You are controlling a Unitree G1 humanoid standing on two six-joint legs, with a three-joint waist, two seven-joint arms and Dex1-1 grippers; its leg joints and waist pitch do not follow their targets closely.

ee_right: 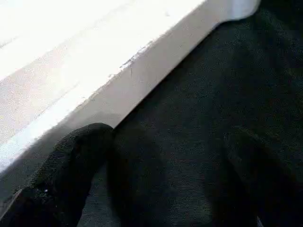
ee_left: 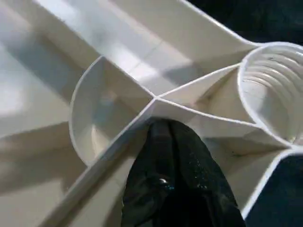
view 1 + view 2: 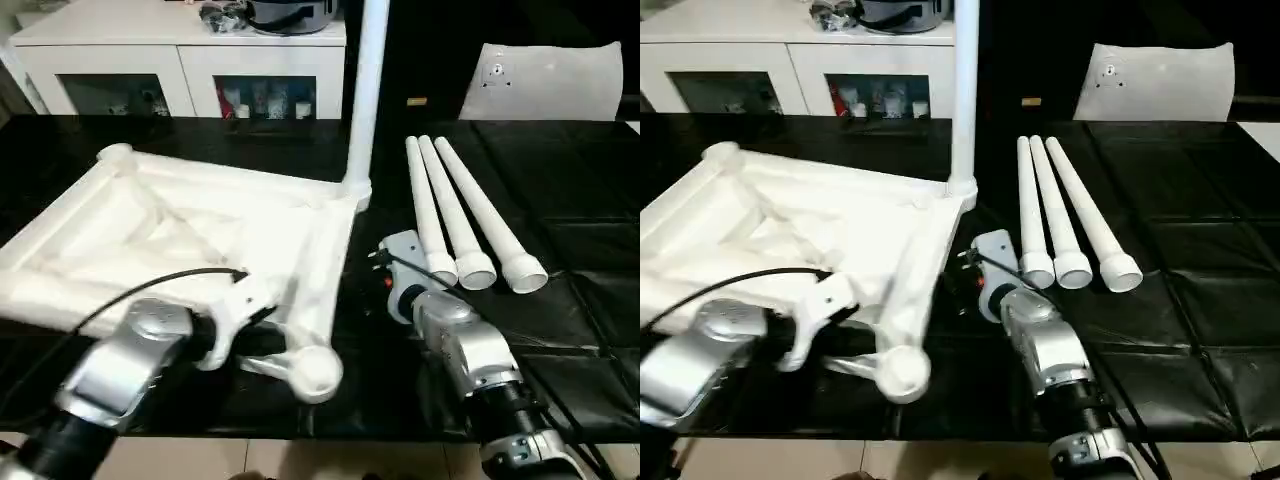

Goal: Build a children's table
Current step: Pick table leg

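The white tabletop (image 3: 170, 225) lies upside down on the black work table, ribs up. One white leg (image 3: 366, 90) stands upright in its far right corner socket. Three more legs (image 3: 462, 215) lie side by side to the right, wide ends towards me. My left gripper (image 2: 163, 135) is shut, its tips against a rib junction beside the near corner socket (image 2: 277, 90); nothing shows between the fingers. My right gripper (image 1: 161, 161) is open and low over the black cover, beside the tabletop's right edge (image 1: 94, 80), with one finger (image 1: 71, 161) close to that edge.
A white glass-door cabinet (image 3: 180, 60) stands behind the work table, and a white panel (image 3: 545, 80) rises at the back right. The black cover (image 3: 580, 210) runs on to the right of the legs. The table's front edge (image 3: 330, 436) is just under my forearms.
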